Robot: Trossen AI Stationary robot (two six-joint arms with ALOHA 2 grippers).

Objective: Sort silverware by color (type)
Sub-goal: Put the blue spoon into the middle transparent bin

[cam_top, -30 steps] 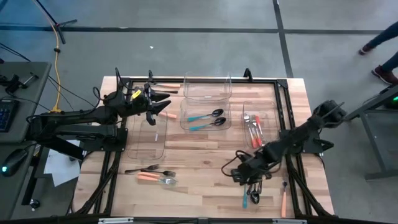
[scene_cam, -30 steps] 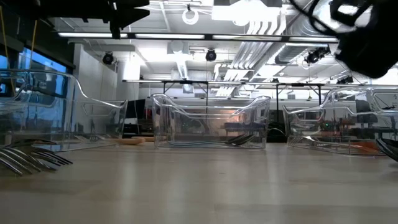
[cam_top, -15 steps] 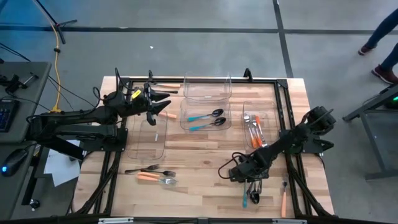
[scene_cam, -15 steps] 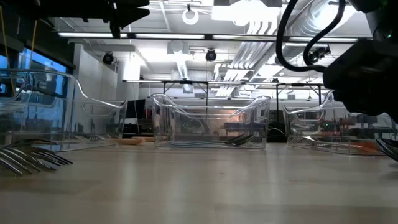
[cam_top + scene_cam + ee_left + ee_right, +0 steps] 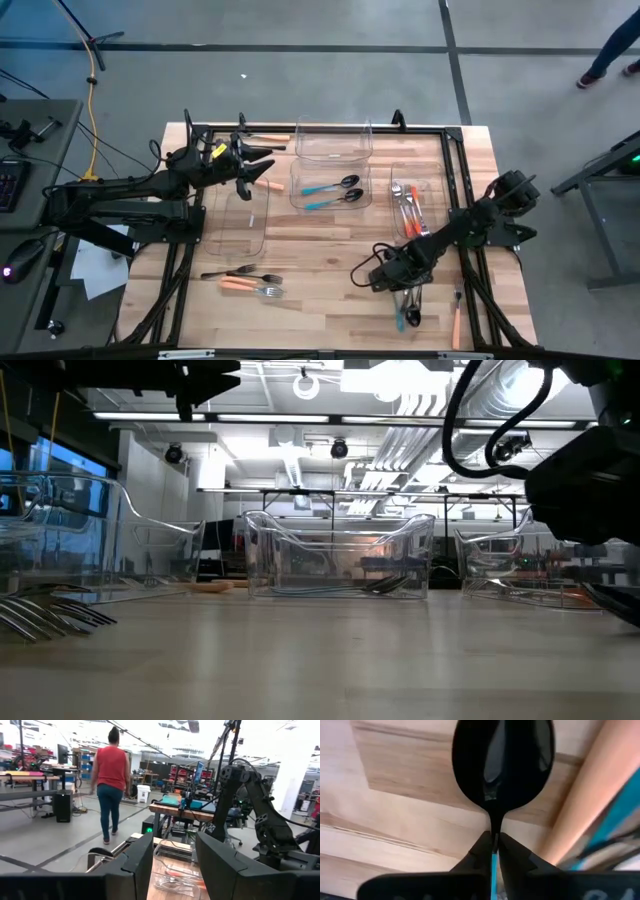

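Note:
A spoon with a black bowl (image 5: 502, 760) and a teal handle (image 5: 492, 870) lies on the wood near the table's front right, in a small cluster of silverware (image 5: 408, 318). My right gripper (image 5: 494, 851) points steeply down over it and is shut on it. My left gripper (image 5: 265, 163) hovers open and level above the far end of the empty left bin (image 5: 240, 222), touching nothing. More silverware lies at the near left: a black fork (image 5: 228, 272) and two orange-handled pieces (image 5: 248, 286). My right gripper pinches the spoon's thin black neck (image 5: 494, 832), just behind the bowl where the teal handle starts, between its two fingertips (image 5: 480, 850). The fingers come from above, slanting down, and lie across the neck. The spoon lies flat over the tabletop, bowl pointing away from the fingers.
A clear middle bin (image 5: 330, 186) holds two teal-handled spoons, with another clear bin (image 5: 333, 140) behind it. The right bin (image 5: 410, 205) holds orange-handled forks. An orange handle (image 5: 600, 795) and a teal one (image 5: 626, 810) lie close beside the held spoon. An orange knife (image 5: 456, 325) lies near the front right edge.
My right gripper has sunk toward the table, tipping more steeply down onto the silverware cluster at the front right. In the low view its dark body has dropped lower on the right. The left arm and the other silverware have kept still.

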